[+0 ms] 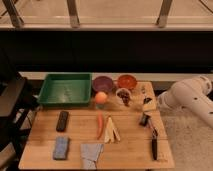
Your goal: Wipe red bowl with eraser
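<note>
At the far left of the wooden surface (125, 150) sits a green tray (65, 89). Just in front of it the eraser (62, 120) lies flat, its long axis running front to back with the far end leaning slightly right. Its long sides face left and right. A blue sponge (61, 148) lies near its front end. A wrong pick is 1 risk here, since both are small flat blocks.

Further right come a grey cloth (91, 154), a carrot (100, 125) and an orange fruit (101, 97). At the back edge a purple bowl (103, 82) stands just beside the red bowl (127, 81), which is upright, mouth up.

A clear cup (123, 96) with dark contents stands just in front of the red bowl. An arm sweeping in low would likely knock it over, and a hard wipe could push the bowl into its purple neighbour.

At the right the gripper (147, 103) hangs over the surface's right side, jaws apart and holding nothing. It is near the red bowl but well apart from the eraser, so the reach must cross the carrot and fruit. A black-handled tool (154, 147) lies at the front right
</note>
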